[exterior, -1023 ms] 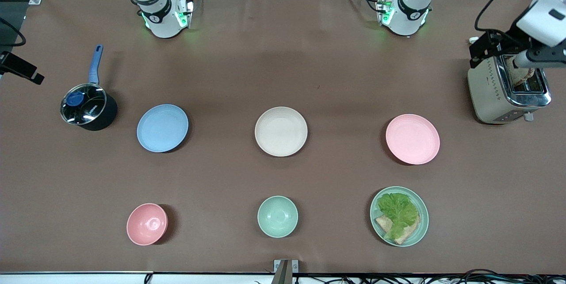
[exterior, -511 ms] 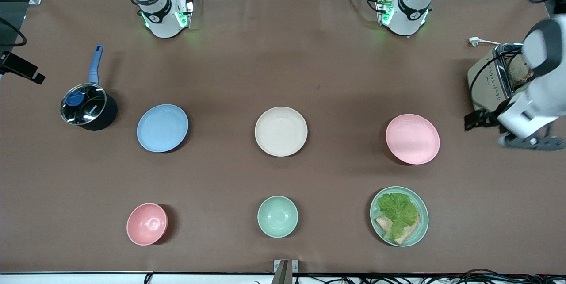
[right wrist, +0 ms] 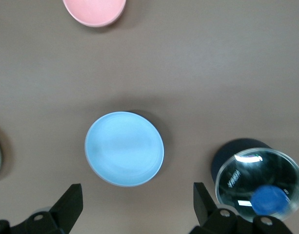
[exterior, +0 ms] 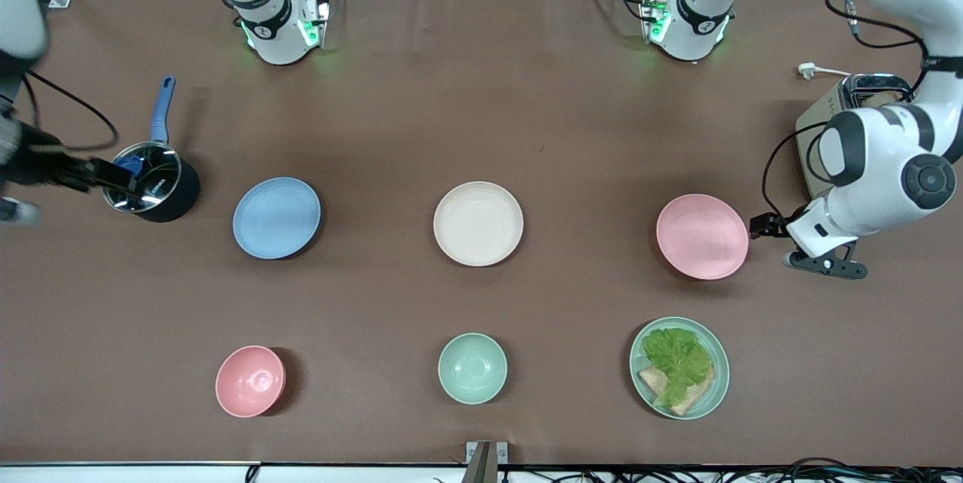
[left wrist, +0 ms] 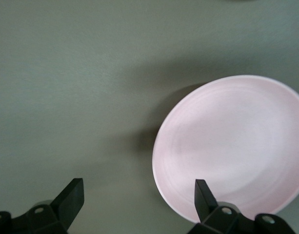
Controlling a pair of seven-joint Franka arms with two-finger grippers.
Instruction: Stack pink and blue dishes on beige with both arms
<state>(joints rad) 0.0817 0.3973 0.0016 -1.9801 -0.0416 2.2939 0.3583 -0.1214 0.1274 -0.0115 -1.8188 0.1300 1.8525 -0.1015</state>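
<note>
The blue plate (exterior: 276,217), the beige plate (exterior: 478,223) and the pink plate (exterior: 702,236) lie apart in one row across the table, beige in the middle. My left gripper (exterior: 775,231) hangs open just off the pink plate's rim, at the left arm's end. In the left wrist view, one side of that gripper (left wrist: 139,191) overlaps the edge of the pink plate (left wrist: 232,146). My right gripper (exterior: 94,173) is open over the edge of the pot. The right wrist view shows this gripper (right wrist: 137,195) empty, short of the blue plate (right wrist: 124,148).
A dark pot (exterior: 150,182) with a glass lid and blue handle stands beside the blue plate. A toaster (exterior: 858,88) sits partly hidden by the left arm. Nearer the camera are a pink bowl (exterior: 250,381), a green bowl (exterior: 472,368) and a green plate (exterior: 715,393) of lettuce and bread.
The left arm swung from above the toaster down to the pink plate's rim. The right arm came into view over the pot. No plate has moved.
</note>
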